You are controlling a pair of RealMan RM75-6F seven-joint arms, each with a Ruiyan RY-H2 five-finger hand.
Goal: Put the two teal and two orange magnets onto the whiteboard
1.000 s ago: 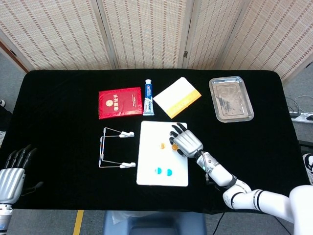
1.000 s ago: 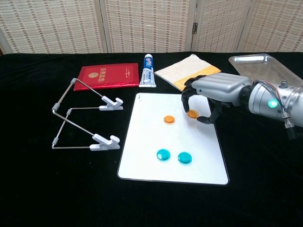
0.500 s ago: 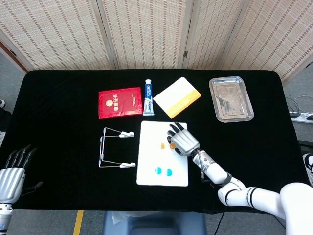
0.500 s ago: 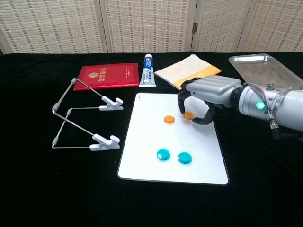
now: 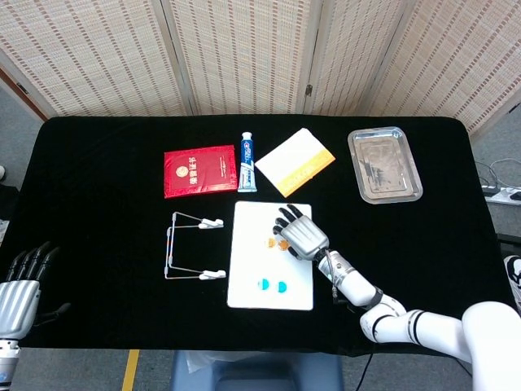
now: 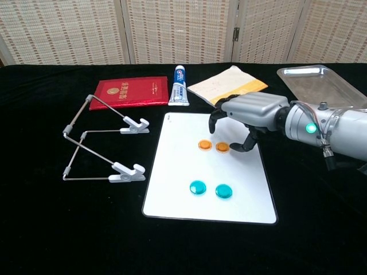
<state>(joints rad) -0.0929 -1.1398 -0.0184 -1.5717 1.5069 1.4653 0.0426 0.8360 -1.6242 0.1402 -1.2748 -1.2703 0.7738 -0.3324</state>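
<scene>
The whiteboard (image 6: 172, 183) lies flat on the black table. Two teal magnets (image 6: 198, 187) (image 6: 223, 191) sit side by side on its lower half. Two orange magnets (image 6: 205, 145) (image 6: 222, 147) lie flat next to each other on its upper half. My right hand (image 6: 248, 112) arches over the right-hand orange magnet with fingers spread and curved down, and nothing is between them. The head view shows this hand (image 5: 301, 233) over the board's upper right. My left hand (image 5: 18, 292) hangs open over the table's lower left corner.
A wire clip hanger (image 6: 103, 143) lies left of the board. Behind the board are a red booklet (image 6: 129, 91), a toothpaste tube (image 6: 181, 86) and a yellow-and-white pad (image 6: 229, 85). A metal tray (image 6: 312, 83) stands at the far right.
My right hand has shifted left across the board's top. The orange magnet under it has moved a little left to beside the other orange one and now lies free.
</scene>
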